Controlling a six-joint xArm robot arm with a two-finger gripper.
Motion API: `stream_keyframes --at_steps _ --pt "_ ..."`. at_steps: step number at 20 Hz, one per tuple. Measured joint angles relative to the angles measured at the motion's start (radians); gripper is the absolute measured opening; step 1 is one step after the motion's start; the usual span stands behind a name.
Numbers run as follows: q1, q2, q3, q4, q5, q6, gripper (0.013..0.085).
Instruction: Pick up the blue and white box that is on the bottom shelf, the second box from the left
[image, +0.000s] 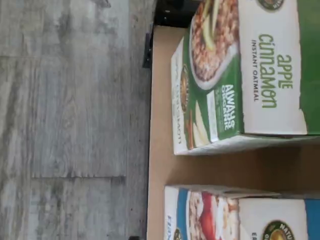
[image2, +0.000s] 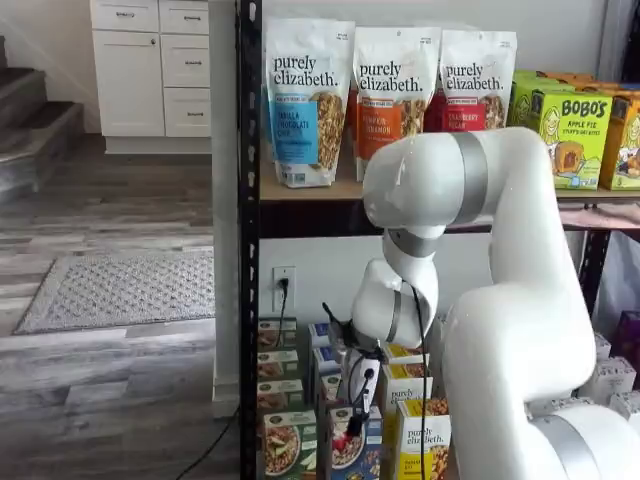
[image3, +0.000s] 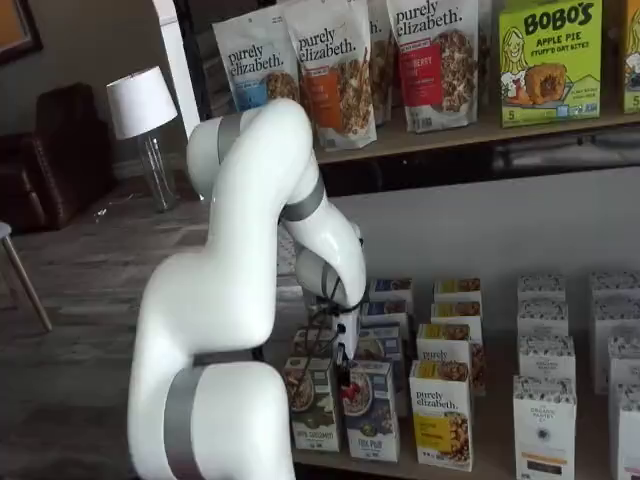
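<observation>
The blue box (image3: 371, 408) stands upright at the front edge of the bottom shelf (image3: 470, 470), a flat tan board, with a green carton (image3: 312, 403) just beside it on one side and a yellow-and-white "purely elizabeth" carton (image3: 442, 413) on the other. It is a plain rectangular cardboard carton, blue with a white panel and a picture of a bowl with red berries. In both shelf views the glossy white arm (image2: 520, 330), made of smooth rounded segments with grey bands at the joints, bends down in front of the rack so that the gripper (image3: 347, 372) hangs right at the top of the blue box (image2: 350, 445). The fingers are parted, but small and dark against the cartons behind, so I cannot tell whether they touch the box. A thin black cable (image2: 421, 340) runs down along the wrist. In the wrist view the green carton (image: 240, 75) reads "apple cinnamon instant oatmeal" on its white face, and the blue box (image: 235, 215) lies next to it with a narrow strip of bare board between them; grey wood-grain floor (image: 65, 120) lies beyond the shelf edge. Behind the front row, more cartons stand in files, and on the tier above soft pouches (image2: 308, 100) lean beside green Bobo's boxes (image2: 572, 125).
</observation>
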Motion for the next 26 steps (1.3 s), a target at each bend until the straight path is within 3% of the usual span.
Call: stream_keyframes --at_steps 6,11,17,21,26 --pt "0.006 0.06 -0.063 0.028 -0.018 -0.018 0.085" --pt "0.004 0.096 -0.102 -0.014 -0.022 0.017 0.085" --pt "-0.002 0.14 -0.147 -0.02 -0.021 0.017 0.085" --pt "-0.007 0.161 -0.171 -0.055 -0.012 0.043 0.085" --pt "-0.013 0.197 -0.219 -0.134 0.021 0.11 0.085"
